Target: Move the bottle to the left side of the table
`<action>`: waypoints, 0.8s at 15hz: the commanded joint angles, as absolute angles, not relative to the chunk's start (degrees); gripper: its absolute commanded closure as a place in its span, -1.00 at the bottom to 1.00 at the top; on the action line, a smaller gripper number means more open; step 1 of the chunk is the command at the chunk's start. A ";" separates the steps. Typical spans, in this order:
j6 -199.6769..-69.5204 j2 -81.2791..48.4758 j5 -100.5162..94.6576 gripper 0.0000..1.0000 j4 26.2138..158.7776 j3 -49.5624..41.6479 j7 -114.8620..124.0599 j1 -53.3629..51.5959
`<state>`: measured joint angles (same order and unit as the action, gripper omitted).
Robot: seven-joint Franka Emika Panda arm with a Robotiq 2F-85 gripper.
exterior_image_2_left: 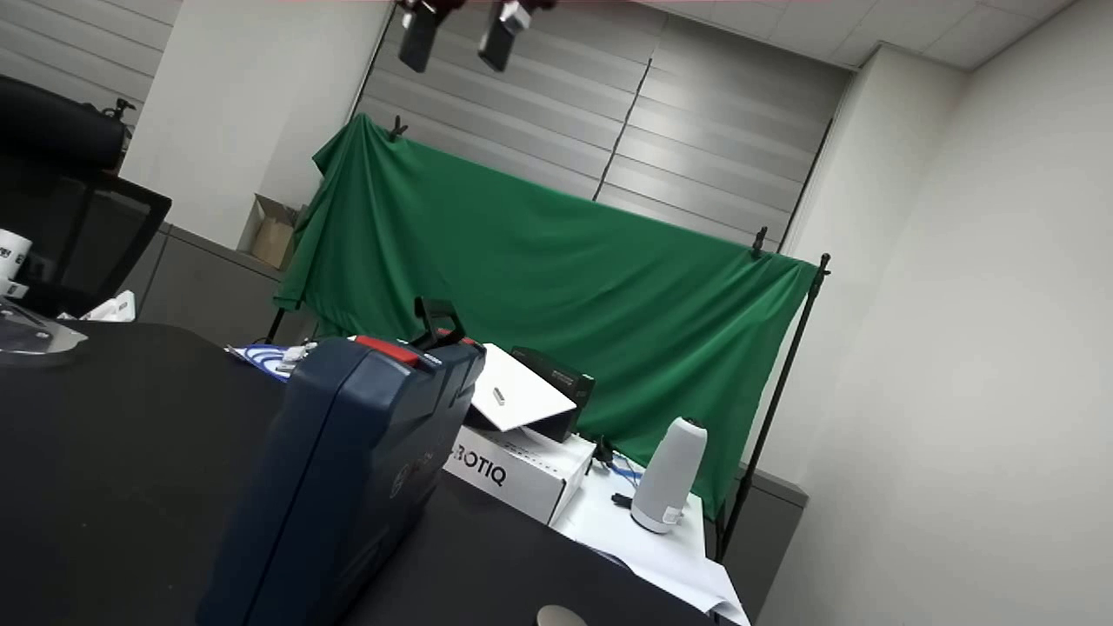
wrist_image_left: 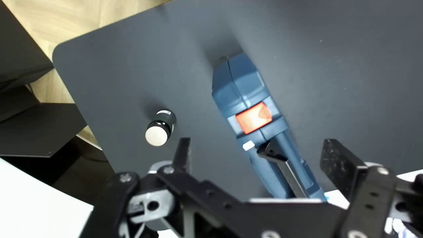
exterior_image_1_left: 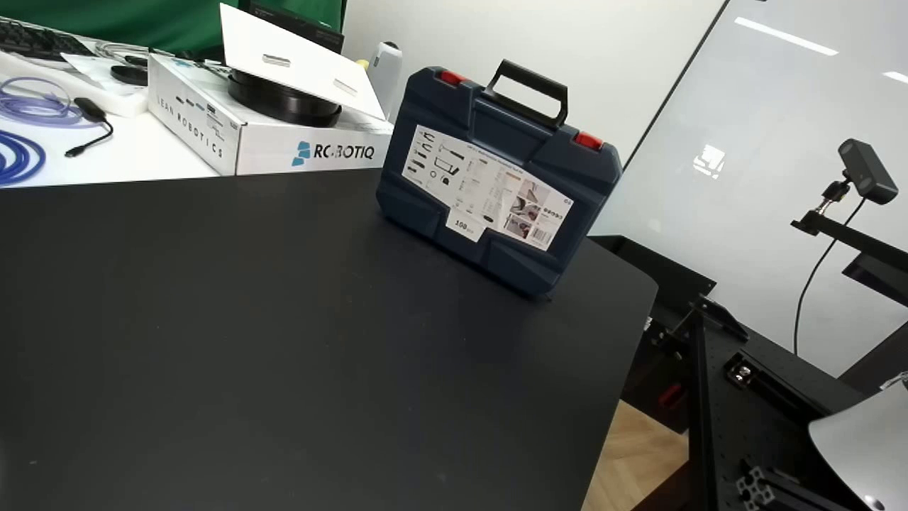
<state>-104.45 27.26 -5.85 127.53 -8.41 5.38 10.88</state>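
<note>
We are holding the empty gripper, fingers wide apart, above the table, the bottle standing near the case.

In an exterior view, the gripper is cut off, and along the near edge so are the blue case and probably the bottle, a pale sliver.
</note>
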 commanded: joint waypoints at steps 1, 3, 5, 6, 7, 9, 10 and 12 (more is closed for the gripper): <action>-110.68 21.67 -6.26 -1.00 124.61 -11.82 2.96 12.73; -114.33 18.39 -5.35 -1.00 123.44 -13.77 2.32 13.79; -116.48 14.58 -4.51 -1.00 121.35 -15.42 2.17 14.76; -117.10 12.65 -4.03 -1.00 120.05 -16.17 2.00 15.10; -117.71 10.74 -3.67 -1.00 118.79 -16.77 2.10 15.47; -117.56 6.68 -2.69 -1.00 115.54 -17.46 4.94 16.37; -118.65 11.32 -3.97 -1.00 120.61 -16.76 2.68 16.04; -118.62 8.22 -3.19 -1.00 118.17 -17.24 2.91 16.58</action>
<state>-118.86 8.32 -3.29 118.44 -17.42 3.04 16.36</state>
